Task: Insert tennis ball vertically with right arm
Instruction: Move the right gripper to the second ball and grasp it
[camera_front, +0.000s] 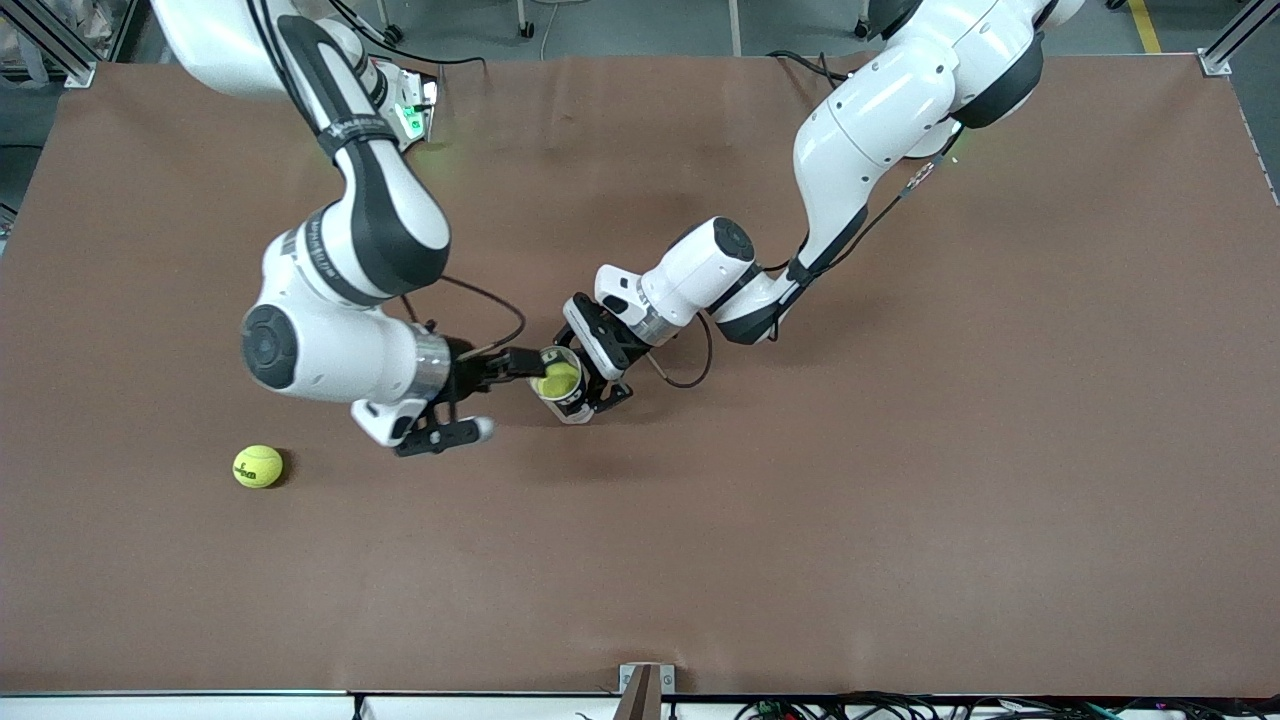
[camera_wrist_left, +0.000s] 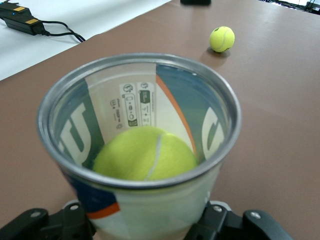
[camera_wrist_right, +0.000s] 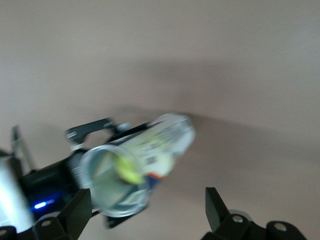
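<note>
Front view: a tennis ball (camera_front: 558, 379) sits inside a clear can (camera_front: 563, 385) near the table's middle, the can's open mouth facing up toward the camera. The left gripper (camera_front: 598, 385) is clamped around the can's body. The right gripper (camera_front: 485, 397) is beside the can's mouth, toward the right arm's end, fingers spread wide and holding nothing; one fingertip reaches the can's rim, and I cannot tell whether it touches.

Left wrist view: looks straight into the can (camera_wrist_left: 140, 145). The ball (camera_wrist_left: 145, 154) lies well down inside, its white seam visible. The can has a metal rim and a printed label in blue, green, white and orange; large white letters show through the wall reversed, and a white panel carries small symbols, too small to read.

Right wrist view: blurred; shows the can (camera_wrist_right: 135, 167) from the side, with the ball (camera_wrist_right: 131, 170) as a yellow patch within, and the right gripper's dark fingers (camera_wrist_right: 217, 207) apart.

A second ball (camera_front: 258, 466) with a dark, unreadable logo lies on the brown table (camera_front: 900, 500), toward the right arm's end and nearer the front camera than the can. Only the left wrist view shows a black adapter (camera_wrist_left: 22, 17) with cable on a white surface past the table's edge.
</note>
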